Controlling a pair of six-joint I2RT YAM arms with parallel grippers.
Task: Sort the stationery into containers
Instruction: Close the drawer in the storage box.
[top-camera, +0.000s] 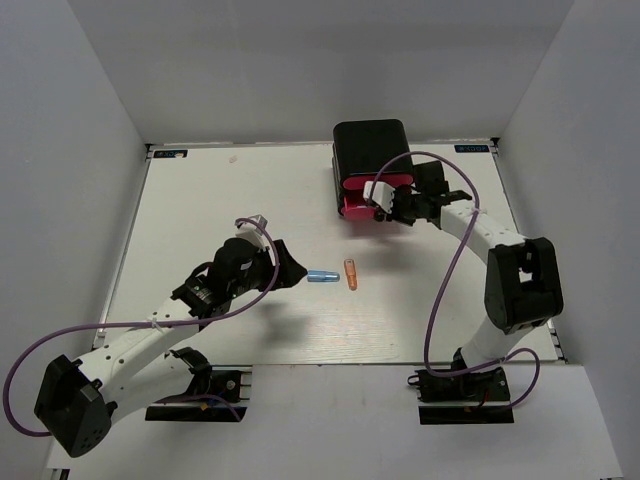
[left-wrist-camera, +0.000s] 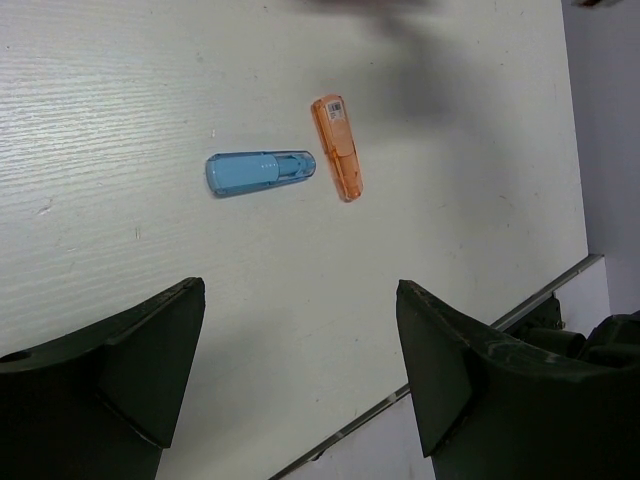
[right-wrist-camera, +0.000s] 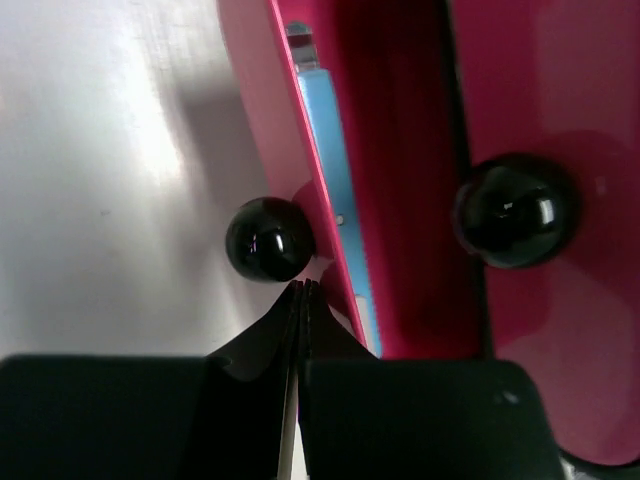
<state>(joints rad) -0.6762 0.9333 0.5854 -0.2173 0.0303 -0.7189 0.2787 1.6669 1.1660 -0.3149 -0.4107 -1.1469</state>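
Observation:
A short light-blue cylinder (top-camera: 322, 276) and a short orange cylinder (top-camera: 350, 274) lie side by side on the table's middle; they also show in the left wrist view, light-blue (left-wrist-camera: 260, 172) and orange (left-wrist-camera: 338, 147). My left gripper (top-camera: 290, 268) is open and empty, just left of the light-blue one. The black cabinet (top-camera: 370, 145) stands at the back with a pink drawer (top-camera: 362, 205) pulled out. My right gripper (top-camera: 400, 208) is shut and empty, its tips next to that drawer's black knob (right-wrist-camera: 268, 239). A blue pen (right-wrist-camera: 335, 210) lies inside the open drawer. A second knob (right-wrist-camera: 515, 210) shows on another drawer.
The white table (top-camera: 220, 200) sits between grey walls on three sides. Purple cables loop from both arms. The arm bases (top-camera: 200, 385) stand at the near edge.

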